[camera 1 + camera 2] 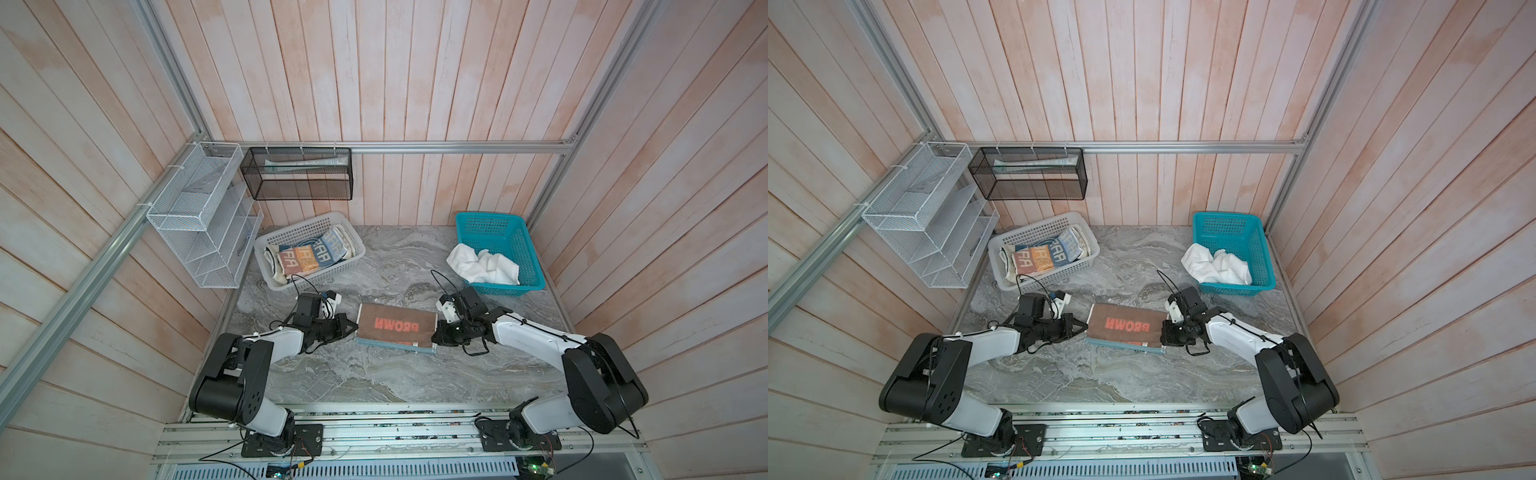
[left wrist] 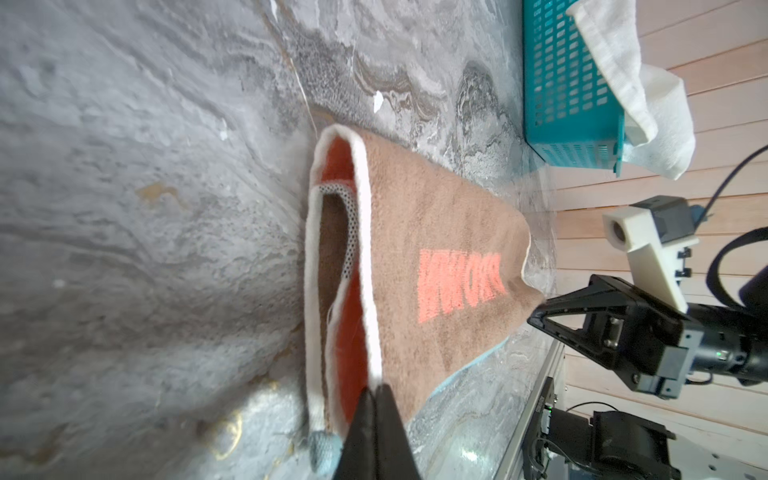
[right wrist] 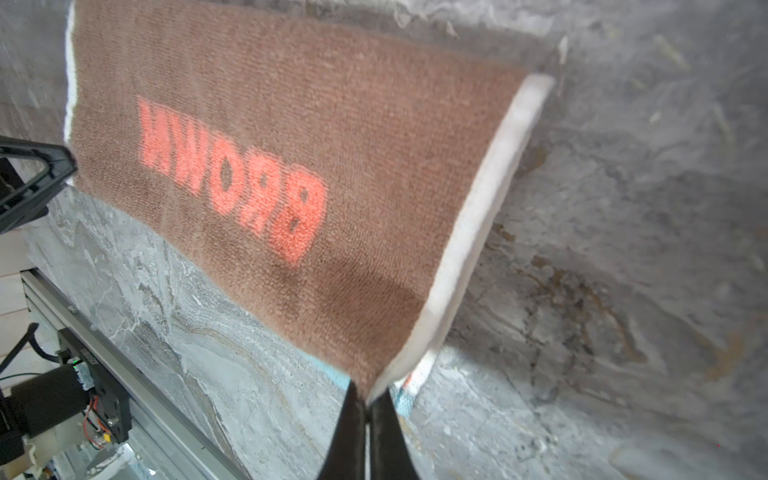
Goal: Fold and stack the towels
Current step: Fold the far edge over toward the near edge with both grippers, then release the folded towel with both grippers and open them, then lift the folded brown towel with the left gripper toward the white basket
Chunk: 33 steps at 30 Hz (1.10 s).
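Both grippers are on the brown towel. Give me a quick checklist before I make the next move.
1. Left gripper shut on brown towel edge: ok.
2. Right gripper shut on the opposite corner: ok.
3. Every layer caught in the pinches: cannot tell; a light-blue edge shows beneath.
4. Table bare behind the towel for folding: ok.
5. White towel fully inside teal basket: not ok, it hangs over the rim.
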{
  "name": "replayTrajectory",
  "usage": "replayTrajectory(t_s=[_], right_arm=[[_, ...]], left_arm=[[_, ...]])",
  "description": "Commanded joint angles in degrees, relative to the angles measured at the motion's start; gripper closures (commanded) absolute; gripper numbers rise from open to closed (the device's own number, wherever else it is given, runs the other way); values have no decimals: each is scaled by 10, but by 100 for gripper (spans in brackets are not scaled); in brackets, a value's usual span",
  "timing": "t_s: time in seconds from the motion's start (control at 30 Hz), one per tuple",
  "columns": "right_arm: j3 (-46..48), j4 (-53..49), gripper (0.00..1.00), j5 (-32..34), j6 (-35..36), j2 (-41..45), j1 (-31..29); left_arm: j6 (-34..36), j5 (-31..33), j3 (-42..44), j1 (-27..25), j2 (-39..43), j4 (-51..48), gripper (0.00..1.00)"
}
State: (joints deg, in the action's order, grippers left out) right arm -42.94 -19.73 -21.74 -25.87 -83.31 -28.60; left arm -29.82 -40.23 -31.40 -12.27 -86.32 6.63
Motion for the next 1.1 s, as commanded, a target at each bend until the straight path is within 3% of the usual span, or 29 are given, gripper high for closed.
replayTrajectory(t_s=[0.0,0.27,0.3,0.33,0.4,0.5,0.67,0.9,1.07], right_arm=[[-17,-29,100,8,8,21,-3],[-9,-78,100,12,4,52,-4],[-3,-80,96,7,3,57,-4],[4,-83,85,1,3,61,-4],[10,-99,66,-7,2,66,-5],[-18,-148,61,26,5,76,-12],[-75,-160,60,81,10,88,-17],[-98,-62,60,49,6,9,-47],[-113,-19,59,45,25,-69,-71]], left_arm=[[12,1,-14,1,40,-31,100],[26,7,6,1,58,-78,100],[25,17,15,1,59,-84,100],[27,30,19,2,60,-95,90],[35,69,21,2,59,-127,54],[53,92,7,2,64,-157,45],[47,74,-36,2,61,-168,40],[51,49,-119,5,-34,-201,39],[32,1,-125,2,-88,-179,41]])
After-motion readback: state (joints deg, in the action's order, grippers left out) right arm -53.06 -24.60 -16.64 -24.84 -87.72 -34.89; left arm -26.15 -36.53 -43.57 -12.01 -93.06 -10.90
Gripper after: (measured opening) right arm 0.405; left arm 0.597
